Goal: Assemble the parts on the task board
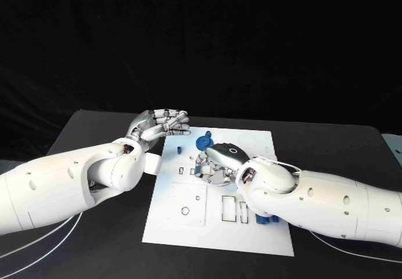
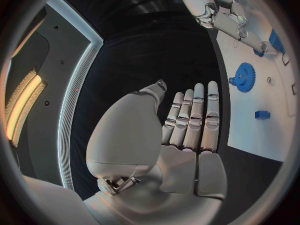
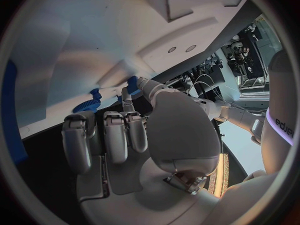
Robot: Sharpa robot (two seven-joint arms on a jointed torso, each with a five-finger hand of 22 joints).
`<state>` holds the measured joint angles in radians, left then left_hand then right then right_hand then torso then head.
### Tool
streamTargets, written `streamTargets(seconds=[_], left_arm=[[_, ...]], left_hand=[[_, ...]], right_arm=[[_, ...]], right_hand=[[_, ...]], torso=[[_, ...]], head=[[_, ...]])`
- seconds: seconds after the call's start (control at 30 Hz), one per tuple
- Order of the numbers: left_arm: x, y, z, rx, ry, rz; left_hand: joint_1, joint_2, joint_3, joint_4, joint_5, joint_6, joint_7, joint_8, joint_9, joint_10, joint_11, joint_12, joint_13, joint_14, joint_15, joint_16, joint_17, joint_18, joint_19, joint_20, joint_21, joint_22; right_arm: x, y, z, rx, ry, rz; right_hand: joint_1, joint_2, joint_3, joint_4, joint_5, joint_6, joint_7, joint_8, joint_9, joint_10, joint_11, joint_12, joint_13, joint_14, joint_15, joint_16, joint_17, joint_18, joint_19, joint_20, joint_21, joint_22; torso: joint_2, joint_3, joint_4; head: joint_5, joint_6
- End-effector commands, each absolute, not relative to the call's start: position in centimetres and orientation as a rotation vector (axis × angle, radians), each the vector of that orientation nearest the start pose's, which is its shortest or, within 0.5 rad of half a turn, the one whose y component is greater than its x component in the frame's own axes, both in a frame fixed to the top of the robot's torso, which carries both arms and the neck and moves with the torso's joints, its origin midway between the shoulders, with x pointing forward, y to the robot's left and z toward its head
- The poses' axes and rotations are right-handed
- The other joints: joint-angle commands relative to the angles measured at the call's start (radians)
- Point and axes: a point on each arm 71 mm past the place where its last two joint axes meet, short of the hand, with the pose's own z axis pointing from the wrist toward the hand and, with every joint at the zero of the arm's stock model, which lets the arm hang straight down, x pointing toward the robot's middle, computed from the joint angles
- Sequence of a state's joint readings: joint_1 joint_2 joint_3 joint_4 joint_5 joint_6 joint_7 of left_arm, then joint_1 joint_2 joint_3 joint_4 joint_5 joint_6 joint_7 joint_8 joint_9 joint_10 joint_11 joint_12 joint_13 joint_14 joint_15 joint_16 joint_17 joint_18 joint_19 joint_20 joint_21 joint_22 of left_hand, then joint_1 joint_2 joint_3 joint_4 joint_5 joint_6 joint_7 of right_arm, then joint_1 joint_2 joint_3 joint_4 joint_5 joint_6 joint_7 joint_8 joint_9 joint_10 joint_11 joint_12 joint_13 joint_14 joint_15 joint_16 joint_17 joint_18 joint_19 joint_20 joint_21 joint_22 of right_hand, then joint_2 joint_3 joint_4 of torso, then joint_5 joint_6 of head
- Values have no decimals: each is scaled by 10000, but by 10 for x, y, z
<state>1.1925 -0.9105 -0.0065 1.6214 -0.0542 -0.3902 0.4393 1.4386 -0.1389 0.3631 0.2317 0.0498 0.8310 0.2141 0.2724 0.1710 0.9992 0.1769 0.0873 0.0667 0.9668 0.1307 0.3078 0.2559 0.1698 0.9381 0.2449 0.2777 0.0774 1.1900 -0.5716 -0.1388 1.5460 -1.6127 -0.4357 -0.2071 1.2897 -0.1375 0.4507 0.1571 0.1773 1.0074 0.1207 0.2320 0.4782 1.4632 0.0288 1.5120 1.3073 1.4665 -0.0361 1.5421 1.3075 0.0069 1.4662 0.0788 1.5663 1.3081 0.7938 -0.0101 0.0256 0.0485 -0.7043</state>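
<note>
The white task board lies in the middle of the black table. A blue gear stands near its far edge, also seen as the gear and the gear. My right hand is over the board's middle with its fingers curled down beside a small blue part; whether it grips the part is hidden. That hand shows its thumb and a finger meeting near a blue piece. My left hand hovers at the board's far left corner, its fingers straight and holding nothing.
Another small blue part sits on the board near the gear. More blue parts lie beside my right forearm. Rectangular slots are cut into the board. White cables run across the table at the near left.
</note>
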Motion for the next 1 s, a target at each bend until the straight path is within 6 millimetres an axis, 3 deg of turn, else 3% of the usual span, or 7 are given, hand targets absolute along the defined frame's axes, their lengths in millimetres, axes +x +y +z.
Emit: streamTargets(seconds=[0.03, 1.0], left_arm=[[475, 216, -156, -10337, 13364, -15629], [476, 216, -157, -10353, 13395, -15621]], left_hand=[[-61, -15, 43, 8, 24, -82, 123, -30, -9, -1, 32, -59, 0, -39, 60, -35, 9, 143, 61, 5, -61, -9], [-78, -22, 48, 4, 24, -102, 128, -45, -14, -16, 39, -92, -3, -47, 64, -50, 24, 143, 62, 8, -72, -18]], right_arm=[[445, -62, -210, -3835, 15951, 7631], [436, -61, -204, -3837, 15497, 7560]], right_hand=[[-89, 44, -13, 46, 22, 163, -160, 34, 7, 695, -30, -18, 2121, 857, -41, 21, 1711, -69, 1046, -94, 45, 2627], [-175, 25, -26, 90, 6, 146, -155, 32, 15, 693, -23, -22, 2120, 856, -31, 18, 1703, -69, 1046, -86, 45, 2627]], torso=[[5, 1, 5], [-2, -3, -7]], head=[[3, 6], [13, 6]])
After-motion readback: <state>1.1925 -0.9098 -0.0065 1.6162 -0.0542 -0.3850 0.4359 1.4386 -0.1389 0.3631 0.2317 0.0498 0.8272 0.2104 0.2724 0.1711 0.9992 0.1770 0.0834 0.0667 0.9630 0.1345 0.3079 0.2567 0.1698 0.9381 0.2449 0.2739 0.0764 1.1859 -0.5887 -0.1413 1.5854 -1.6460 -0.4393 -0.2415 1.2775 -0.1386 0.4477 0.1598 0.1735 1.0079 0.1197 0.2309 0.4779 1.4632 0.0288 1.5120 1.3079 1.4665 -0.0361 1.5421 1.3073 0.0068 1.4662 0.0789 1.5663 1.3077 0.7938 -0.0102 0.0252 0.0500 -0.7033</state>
